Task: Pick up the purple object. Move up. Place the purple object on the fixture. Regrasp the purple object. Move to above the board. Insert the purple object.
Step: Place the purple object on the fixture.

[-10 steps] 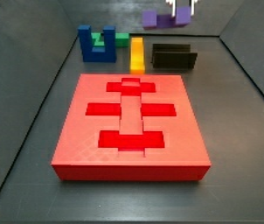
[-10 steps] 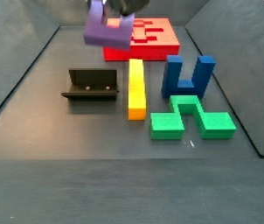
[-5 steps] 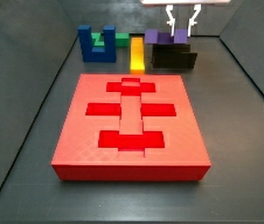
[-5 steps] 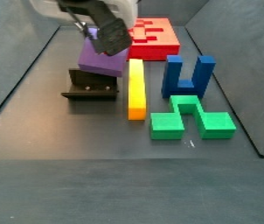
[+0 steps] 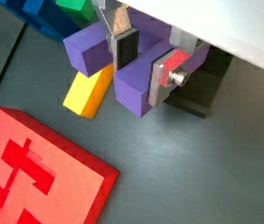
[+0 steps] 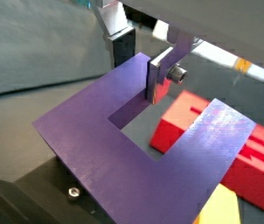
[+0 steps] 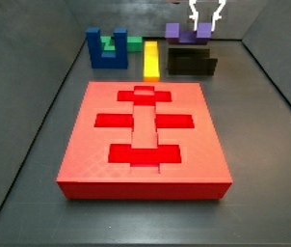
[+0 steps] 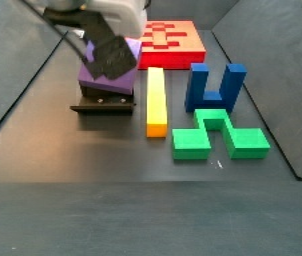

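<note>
Now end effector [image 5: 144,57] gripping purple object [image 5: 132,77]

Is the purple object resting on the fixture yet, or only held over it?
Only held over it. The purple object is held just above the fixture, and the gripper is clamped on one prong.

the purple object [image 5: 135,74], a chunky u-shaped block, is held over the black fixture [image 8: 103,103], the gripper [image 5: 146,52] at its notch; beyond the fixture lies the red board [image 7: 142,140].
</note>
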Tool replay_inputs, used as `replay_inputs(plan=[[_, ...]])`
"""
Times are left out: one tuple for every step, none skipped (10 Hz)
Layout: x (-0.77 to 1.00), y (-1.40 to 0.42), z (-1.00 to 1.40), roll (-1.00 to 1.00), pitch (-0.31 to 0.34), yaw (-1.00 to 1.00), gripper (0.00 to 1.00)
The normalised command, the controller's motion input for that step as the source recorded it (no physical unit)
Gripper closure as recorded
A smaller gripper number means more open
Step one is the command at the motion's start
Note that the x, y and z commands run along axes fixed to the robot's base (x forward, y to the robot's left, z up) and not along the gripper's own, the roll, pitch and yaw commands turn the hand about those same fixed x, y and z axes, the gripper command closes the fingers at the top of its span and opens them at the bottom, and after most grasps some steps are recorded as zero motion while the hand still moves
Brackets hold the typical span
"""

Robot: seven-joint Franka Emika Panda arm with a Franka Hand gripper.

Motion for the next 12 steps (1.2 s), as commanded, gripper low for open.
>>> replay_inputs(plan=[[0.23, 0.11, 0.00, -0.56, -0.086, 0.48, 1.00], [0.11, 0.12, 0.00, -0.47, -0.126, 0.59, 1.00], [0.14, 0.15, -0.01, -0.43, -0.071, 0.56, 1.00], [0.26, 0.19, -0.10, -0.27, 0.000, 0.48, 1.00], [0.35, 0.30, -0.23, -0.03, 0.077, 0.32, 1.00], [0.19, 0.13, -0.39, 0.00, 0.057, 0.13, 1.00], [0.11, 0.03, -0.45, 0.05, 0.120, 0.00, 1.00], [0.00, 0.00, -0.29, 0.00, 0.083, -0.03, 1.00], [0.00, 0.00, -0.16, 0.00, 0.000, 0.00, 1.00], [-0.07, 0.01, -0.25, 0.00, 0.037, 0.00, 1.00], [-0.09, 0.00, -0.34, 0.07, 0.117, 0.00, 1.00], [0.00, 0.00, -0.14, 0.00, 0.103, 0.00, 1.00]])
